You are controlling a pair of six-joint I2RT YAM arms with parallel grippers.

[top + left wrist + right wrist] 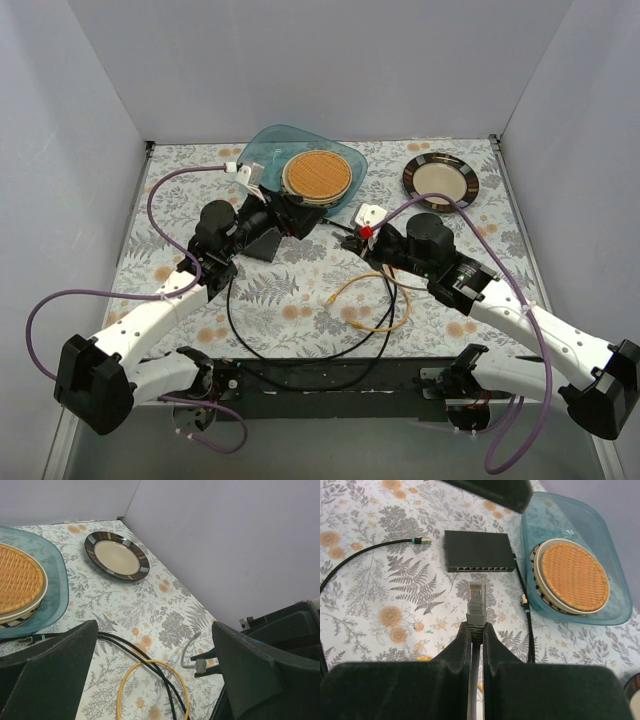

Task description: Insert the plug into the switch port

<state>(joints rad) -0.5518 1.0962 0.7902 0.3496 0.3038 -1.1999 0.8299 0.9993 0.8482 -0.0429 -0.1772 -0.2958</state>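
Observation:
The switch point(479, 551) is a flat black box lying on the floral cloth left of the teal tray, its row of sockets facing my right gripper. In the top view it is the dark box point(264, 244) beside my left gripper point(288, 218). My right gripper point(476, 630) is shut on the grey plug point(476, 600), which is high above the table, still far from the sockets. The plug also shows in the left wrist view point(200, 666). My left gripper point(155, 680) is wide open and empty. The switch is hidden in the left wrist view.
A teal tray point(262, 145) holds a bowl with a wicker lid point(317, 175). A dark-rimmed plate point(440, 180) sits at the back right. A yellow cable point(372, 305) loops in the middle. Black cables point(424, 540) with plugs lie around the switch.

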